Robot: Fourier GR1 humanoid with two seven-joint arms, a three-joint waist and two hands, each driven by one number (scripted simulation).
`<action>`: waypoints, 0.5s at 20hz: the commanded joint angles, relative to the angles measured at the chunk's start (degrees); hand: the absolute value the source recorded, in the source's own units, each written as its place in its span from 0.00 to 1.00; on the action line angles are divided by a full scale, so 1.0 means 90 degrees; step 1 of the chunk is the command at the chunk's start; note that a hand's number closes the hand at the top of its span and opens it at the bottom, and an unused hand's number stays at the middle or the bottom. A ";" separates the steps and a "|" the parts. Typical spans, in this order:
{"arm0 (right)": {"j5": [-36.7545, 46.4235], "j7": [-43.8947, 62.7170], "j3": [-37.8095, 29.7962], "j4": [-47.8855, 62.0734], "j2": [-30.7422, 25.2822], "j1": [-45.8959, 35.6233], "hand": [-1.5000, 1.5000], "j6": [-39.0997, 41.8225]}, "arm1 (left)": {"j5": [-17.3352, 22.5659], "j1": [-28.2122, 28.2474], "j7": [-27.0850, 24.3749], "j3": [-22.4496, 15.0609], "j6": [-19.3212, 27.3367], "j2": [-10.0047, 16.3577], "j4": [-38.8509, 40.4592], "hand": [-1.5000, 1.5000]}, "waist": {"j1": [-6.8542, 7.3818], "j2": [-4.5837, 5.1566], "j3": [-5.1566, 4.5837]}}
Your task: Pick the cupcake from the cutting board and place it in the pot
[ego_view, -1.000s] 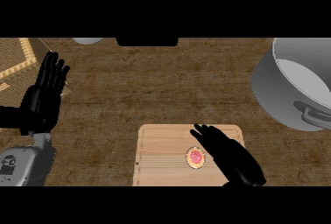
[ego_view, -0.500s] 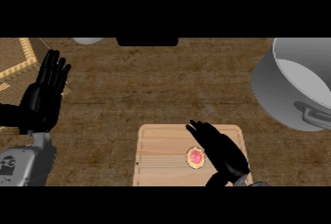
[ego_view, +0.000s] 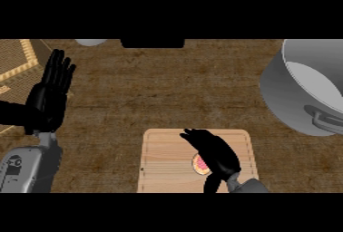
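Observation:
A pink-topped cupcake sits on the light wooden cutting board at the lower middle of the head view. My right hand lies over it with fingers stretched out, covering only the right part of the cupcake; its left part shows. Whether the hand touches it I cannot tell. The grey pot stands at the right edge, partly cut off, with a handle on its near side. My left hand rests open at the left, fingers up.
A woven mat lies at the far left corner. A dark object and a pale round thing sit at the counter's far edge. Brown counter lies between the board and the pot.
My right hand has slid left and nearer over the board, now covering only the right part of the cupcake. The left hand and the pot have stayed put.

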 commanded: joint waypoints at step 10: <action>0.0693 -0.0156 0.1220 0.0492 0.0367 0.0145 1.00 -0.1205 | 0.0057 0.0287 0.0089 0.0151 -0.0229 0.0036 -0.0326 0.50 | 0.0035 0.0016 0.0026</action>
